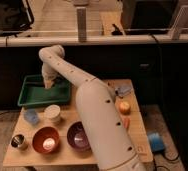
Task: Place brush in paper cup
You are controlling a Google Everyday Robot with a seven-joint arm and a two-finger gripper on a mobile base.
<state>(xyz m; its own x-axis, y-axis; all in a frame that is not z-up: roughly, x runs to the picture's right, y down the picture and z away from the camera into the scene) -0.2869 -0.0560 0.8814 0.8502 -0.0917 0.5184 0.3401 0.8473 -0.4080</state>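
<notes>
Gripper (49, 83): closed, low over green tray (27, 98); brush not discernible, possibly held. Paper cup (52, 113): upright on counter (139, 135), just outside tray, directly camera-side of gripper.

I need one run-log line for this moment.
gripper: shut, over tray | cup: upright, in front of tray | brush: not visible

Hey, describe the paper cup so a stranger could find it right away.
On the wooden table, find the green tray, where the gripper hangs. Just in front stands the paper cup: cream-white, beside a pale blue cup, unlike the shiny metal cup.
</notes>
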